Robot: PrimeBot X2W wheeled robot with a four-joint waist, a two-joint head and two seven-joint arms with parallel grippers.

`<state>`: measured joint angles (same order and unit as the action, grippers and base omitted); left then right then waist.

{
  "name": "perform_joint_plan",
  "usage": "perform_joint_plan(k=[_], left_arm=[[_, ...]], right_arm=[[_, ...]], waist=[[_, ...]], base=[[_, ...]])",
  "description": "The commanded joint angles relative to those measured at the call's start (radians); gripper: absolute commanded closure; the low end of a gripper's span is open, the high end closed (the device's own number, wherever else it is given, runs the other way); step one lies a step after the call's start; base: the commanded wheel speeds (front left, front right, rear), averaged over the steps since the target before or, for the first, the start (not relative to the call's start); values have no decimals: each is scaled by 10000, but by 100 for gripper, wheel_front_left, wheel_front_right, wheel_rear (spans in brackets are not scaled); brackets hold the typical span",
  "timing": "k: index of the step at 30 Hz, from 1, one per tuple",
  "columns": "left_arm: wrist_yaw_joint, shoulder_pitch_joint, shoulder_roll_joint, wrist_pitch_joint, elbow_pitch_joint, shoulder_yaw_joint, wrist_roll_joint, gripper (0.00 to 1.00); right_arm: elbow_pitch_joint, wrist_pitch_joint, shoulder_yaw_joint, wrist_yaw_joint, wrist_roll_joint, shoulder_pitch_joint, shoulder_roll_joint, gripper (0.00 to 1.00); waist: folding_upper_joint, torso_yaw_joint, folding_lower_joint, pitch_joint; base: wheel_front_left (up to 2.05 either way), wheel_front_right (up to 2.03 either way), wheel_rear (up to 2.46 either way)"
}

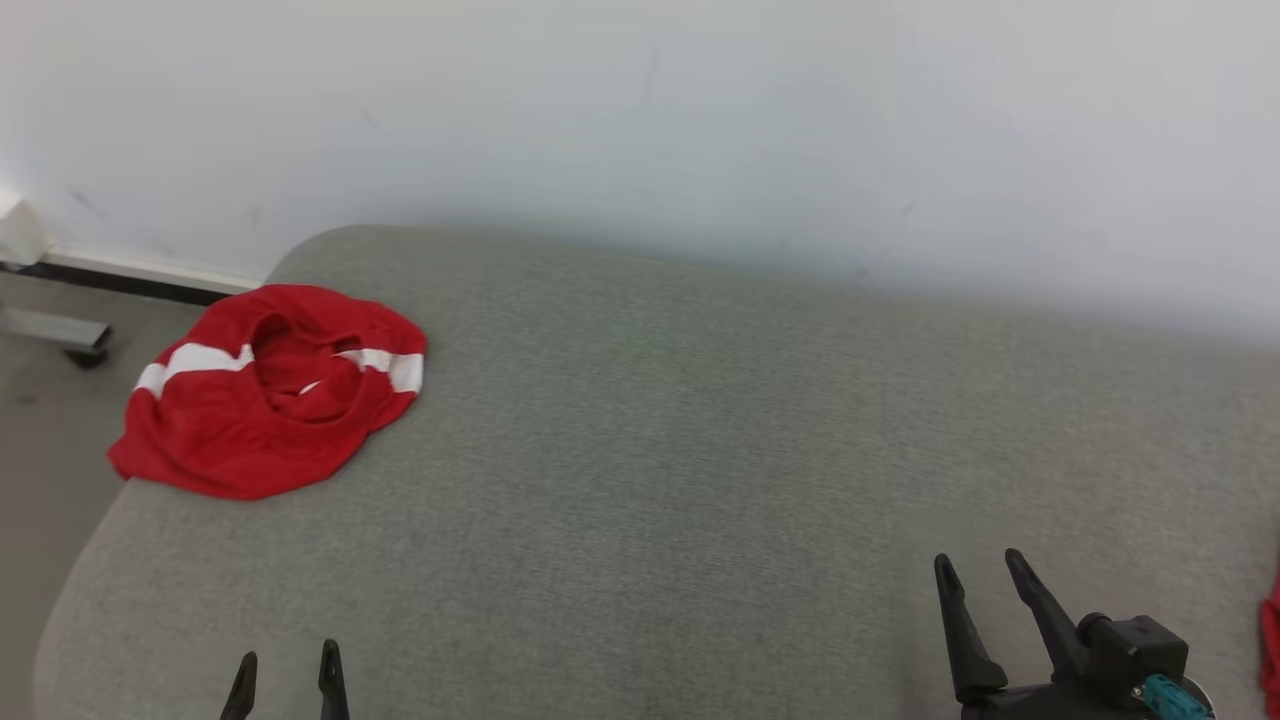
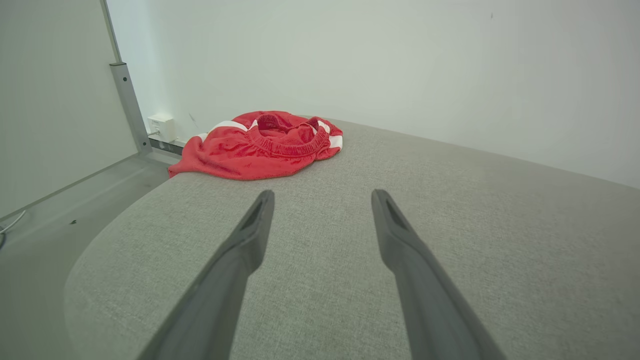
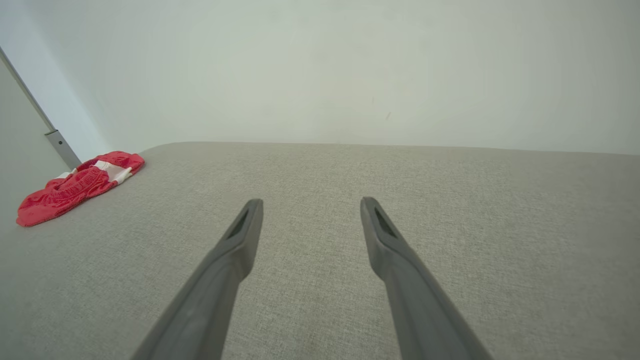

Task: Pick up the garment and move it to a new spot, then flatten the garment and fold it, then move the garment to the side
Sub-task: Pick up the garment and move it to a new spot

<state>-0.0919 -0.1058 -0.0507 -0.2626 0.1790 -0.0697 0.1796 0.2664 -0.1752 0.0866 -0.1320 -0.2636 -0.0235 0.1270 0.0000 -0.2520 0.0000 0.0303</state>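
One red garment (image 1: 250, 430), two splayed claws (image 1: 288, 652) (image 1: 976, 556)

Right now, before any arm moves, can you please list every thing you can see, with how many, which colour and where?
garment: one, red with white stripes, crumpled at the far left corner of the padded surface
padded surface: one, grey fabric, in front of the robot
wall: one, white, behind the surface
metal post: one, grey, left of the garment
wall box: one, white, beside the post
red piece: one, cut off at the right edge, unclear what
left gripper: one, dark, open, empty, near left
right gripper: one, dark, open, empty, near right
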Motion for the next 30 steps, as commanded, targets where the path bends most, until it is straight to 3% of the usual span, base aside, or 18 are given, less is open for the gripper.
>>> perform_joint_plan(k=[1, 15, 30], left_arm=[[36, -116, 4, -30, -60, -2, 40, 0], [89, -397, 5, -30, -243, -154, -32, 0], [96, 361, 5, -30, 269, -528, 187, 0]], right_arm=[[4, 17, 32, 28, -69, -72, -30, 0], [234, -111, 345, 28, -183, -201, -30, 0], [39, -5, 411, 28, -114, -421, 111, 0]], waist=[[0, -566, 0, 84], [0, -1510, 0, 63], [0, -984, 0, -364]], base=[[0, 0, 0], [0, 0, 0], [0, 0, 0]])
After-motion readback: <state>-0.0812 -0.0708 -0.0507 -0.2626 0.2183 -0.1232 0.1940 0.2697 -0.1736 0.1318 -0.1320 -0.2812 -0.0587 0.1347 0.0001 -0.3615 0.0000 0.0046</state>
